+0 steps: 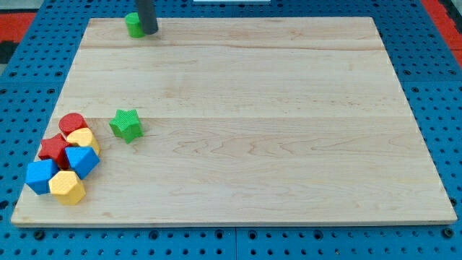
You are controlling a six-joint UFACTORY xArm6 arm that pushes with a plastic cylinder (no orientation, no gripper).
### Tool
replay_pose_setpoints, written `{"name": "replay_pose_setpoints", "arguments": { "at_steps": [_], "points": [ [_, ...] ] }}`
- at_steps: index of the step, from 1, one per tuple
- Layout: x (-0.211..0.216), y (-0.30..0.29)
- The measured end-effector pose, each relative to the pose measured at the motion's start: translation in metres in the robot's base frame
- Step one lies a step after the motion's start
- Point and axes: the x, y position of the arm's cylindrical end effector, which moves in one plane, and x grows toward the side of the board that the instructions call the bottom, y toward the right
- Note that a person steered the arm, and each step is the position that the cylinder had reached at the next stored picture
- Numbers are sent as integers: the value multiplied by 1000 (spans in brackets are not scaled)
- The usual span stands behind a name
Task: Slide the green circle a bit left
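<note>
The green circle [133, 24] sits at the view's top edge of the wooden board [245, 123], left of centre. My tip [149, 32] stands right against the green circle's right side, touching or nearly touching it. The rod comes down from the view's top. A green star [126, 124] lies lower down, on the board's left part, well away from my tip.
A tight cluster sits at the board's lower left: a red circle [71, 123], a yellow block [84, 139], a red star [54, 149], a blue block [82, 160], a blue block [40, 176] and a yellow hexagon [68, 187]. Blue pegboard surrounds the board.
</note>
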Motion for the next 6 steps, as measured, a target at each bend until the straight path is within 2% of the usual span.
{"name": "replay_pose_setpoints", "arguments": {
  "at_steps": [1, 3, 6],
  "points": [
    [-14, -17],
    [-26, -6],
    [-20, -51]
  ]
}}
